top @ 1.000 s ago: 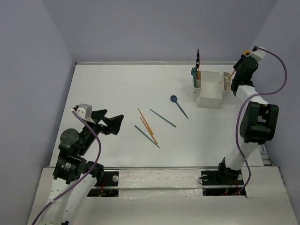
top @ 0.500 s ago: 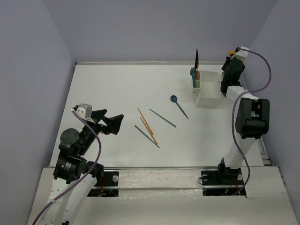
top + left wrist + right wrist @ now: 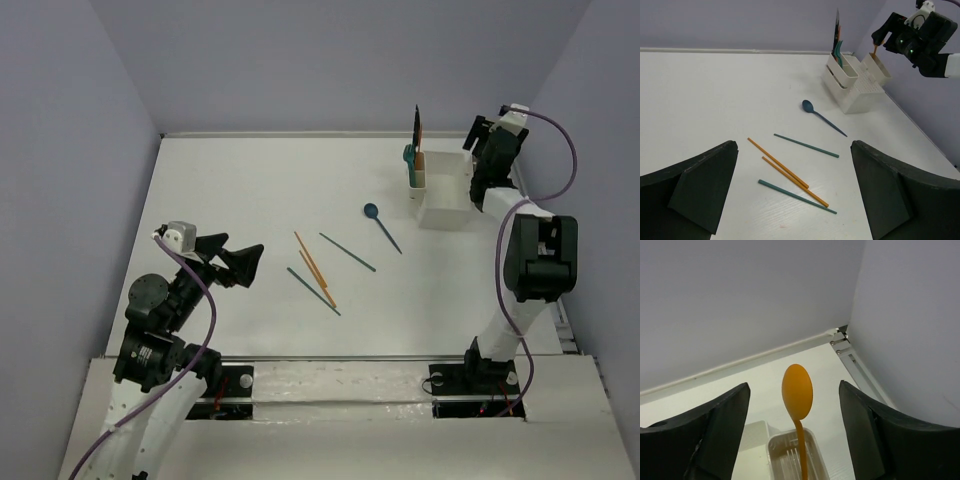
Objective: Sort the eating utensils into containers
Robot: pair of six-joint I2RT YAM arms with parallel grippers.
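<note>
Right gripper (image 3: 793,390) jaws are now standing wide, released; a second ago they were carrying the orange spoon (image 3: 797,395) in from the right. Spoon is standing handle-down in the right-end cup (image 3: 775,452) of the white caddy (image 3: 445,205), far-right corner of the worktop (image 3: 230,190). Left gripper (image 3: 252,264) is still hanging open near the left edge. Blue spoon (image 3: 371,211) and four chopsticks (image 3: 313,268) are lying mid-worktop, unmoved.

Four chopsticks (image 3: 778,163) (two orange), three spoons (image 3: 808,106), one caddy (image 3: 860,97)
</note>
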